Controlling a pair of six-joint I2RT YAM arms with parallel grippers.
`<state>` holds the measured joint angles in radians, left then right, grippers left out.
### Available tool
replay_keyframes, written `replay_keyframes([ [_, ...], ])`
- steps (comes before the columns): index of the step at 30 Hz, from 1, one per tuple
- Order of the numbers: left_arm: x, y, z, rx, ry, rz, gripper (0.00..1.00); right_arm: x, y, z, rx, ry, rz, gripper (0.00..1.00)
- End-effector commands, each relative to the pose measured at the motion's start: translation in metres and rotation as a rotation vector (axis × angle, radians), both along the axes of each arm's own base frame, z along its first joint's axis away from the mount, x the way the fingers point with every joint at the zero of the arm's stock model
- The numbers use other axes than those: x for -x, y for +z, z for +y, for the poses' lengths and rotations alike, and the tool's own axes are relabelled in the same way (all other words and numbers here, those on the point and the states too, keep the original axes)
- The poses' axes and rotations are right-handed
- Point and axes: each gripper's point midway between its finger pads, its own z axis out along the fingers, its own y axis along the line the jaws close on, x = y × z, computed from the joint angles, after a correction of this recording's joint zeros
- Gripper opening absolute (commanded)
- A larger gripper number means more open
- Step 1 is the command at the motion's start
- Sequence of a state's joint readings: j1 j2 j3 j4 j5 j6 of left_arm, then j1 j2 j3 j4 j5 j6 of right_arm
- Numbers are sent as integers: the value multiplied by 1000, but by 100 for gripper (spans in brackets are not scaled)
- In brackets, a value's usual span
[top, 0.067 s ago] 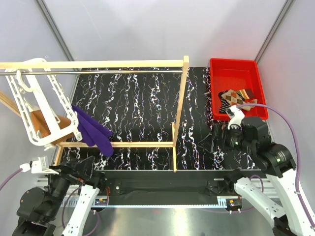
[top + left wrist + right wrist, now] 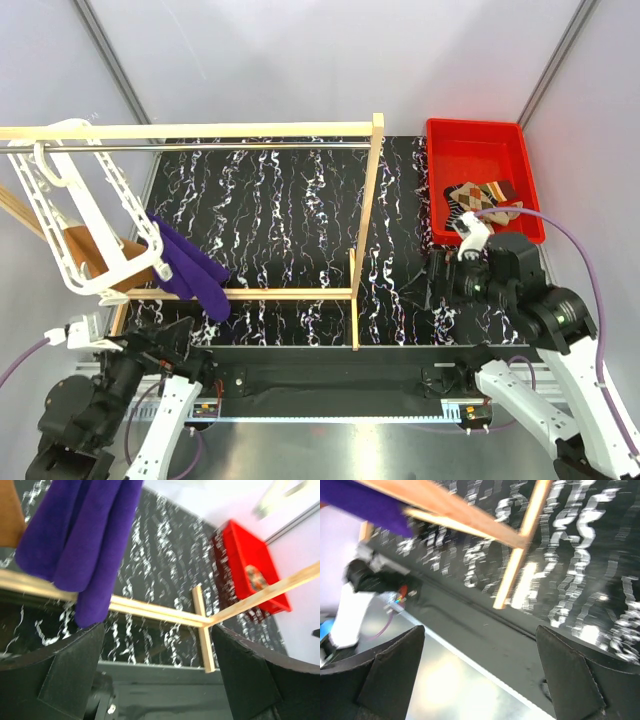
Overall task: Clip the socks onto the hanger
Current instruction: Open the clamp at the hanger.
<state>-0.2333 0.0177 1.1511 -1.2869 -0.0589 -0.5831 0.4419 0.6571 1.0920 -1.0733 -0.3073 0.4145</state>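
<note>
The white hanger (image 2: 75,215) hangs by its hook from the metal rod at the far left. Dark purple socks (image 2: 190,268) dangle from its lower right corner, and an orange-brown sock (image 2: 85,250) shows inside its frame. More socks (image 2: 478,200), patterned and striped, lie in the red bin (image 2: 480,140) at the back right. My left gripper (image 2: 175,335) is raised at the near left, below the purple socks (image 2: 82,545), open and empty (image 2: 160,680). My right gripper (image 2: 440,280) hovers in front of the bin, open and empty (image 2: 480,680), looking back toward the table's near edge.
A wooden-post frame (image 2: 375,190) carries the metal rod (image 2: 230,147); its base bars (image 2: 250,293) lie on the black patterned mat (image 2: 290,220). The frame's bars (image 2: 200,622) show in the left wrist view. The right wrist view shows the frame (image 2: 517,555) and the left arm (image 2: 350,610).
The hanger and its purple socks have swung a little. The right arm has shifted slightly left and the left arm slightly lower. Both grippers stay open.
</note>
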Motion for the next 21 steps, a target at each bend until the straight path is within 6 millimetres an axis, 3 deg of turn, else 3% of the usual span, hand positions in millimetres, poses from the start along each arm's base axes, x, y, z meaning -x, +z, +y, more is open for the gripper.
replay_keyframes([
  [1, -12, -16, 1, -53, 11, 108, 93, 1, 19, 33, -126, 168, -10, 100],
  [3, -15, -18, -5, -50, -17, 120, 93, 10, 32, 48, -213, 264, -14, 100],
  [10, -22, -25, -15, -16, -56, 108, 89, 18, 56, 64, -327, 323, -51, 100],
  [15, -30, -36, -24, -9, -94, 146, 84, 22, 54, 81, -296, 349, -63, 100],
  [16, -30, -36, -25, -7, -97, 143, 84, 34, 52, 91, -294, 407, -48, 100],
  [19, -32, -38, -26, 3, -93, 142, 83, 35, 41, 115, -231, 413, -44, 100],
  [20, -33, -38, -26, 5, -93, 140, 83, 61, 41, 128, -209, 501, -49, 100],
  [21, -32, -37, -26, 6, -93, 135, 83, 52, 39, 131, -169, 436, -100, 100],
])
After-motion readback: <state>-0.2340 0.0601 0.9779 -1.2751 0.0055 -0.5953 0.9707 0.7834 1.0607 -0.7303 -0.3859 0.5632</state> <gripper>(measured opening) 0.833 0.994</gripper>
